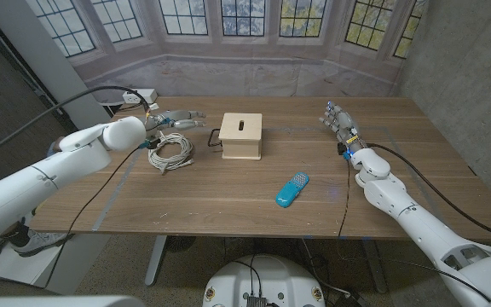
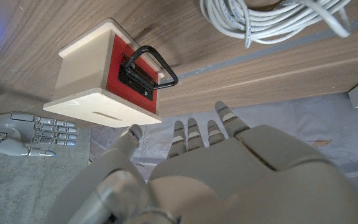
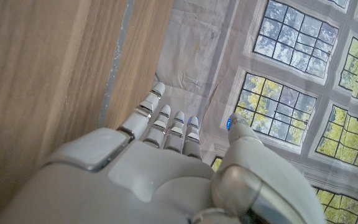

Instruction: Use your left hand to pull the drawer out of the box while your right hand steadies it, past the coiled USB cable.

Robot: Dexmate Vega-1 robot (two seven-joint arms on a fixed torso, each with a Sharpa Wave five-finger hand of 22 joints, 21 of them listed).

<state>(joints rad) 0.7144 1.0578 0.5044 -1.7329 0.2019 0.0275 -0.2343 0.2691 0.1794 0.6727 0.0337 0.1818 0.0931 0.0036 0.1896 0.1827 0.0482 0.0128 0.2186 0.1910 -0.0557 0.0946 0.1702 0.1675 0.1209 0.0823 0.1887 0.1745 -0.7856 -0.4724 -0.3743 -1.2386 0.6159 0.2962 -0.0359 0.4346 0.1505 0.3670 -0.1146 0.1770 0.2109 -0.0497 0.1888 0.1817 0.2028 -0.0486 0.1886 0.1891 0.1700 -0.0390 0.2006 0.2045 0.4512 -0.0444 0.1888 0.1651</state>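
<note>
Left hand (image 1: 176,118) open, fingers out, hovering near box (image 1: 241,136) & coiled cable (image 1: 170,152). Drawer handle (image 2: 156,65) untouched. Right hand (image 1: 339,122) open, well apart from box.

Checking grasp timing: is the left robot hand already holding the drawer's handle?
No, the left robot hand hovers open, apart from the black handle.

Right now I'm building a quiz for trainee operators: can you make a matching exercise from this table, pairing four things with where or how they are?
Things:
1. pale wooden box with a slot on top
2. coiled white USB cable
3. bright blue oblong object
4. left hand

Places or states:
A. lying between the box and the right arm
B. table centre, black handle facing the left hand
C. open, holding nothing
D. beside the left hand

Pairs: 1-B, 2-D, 3-A, 4-C
</note>
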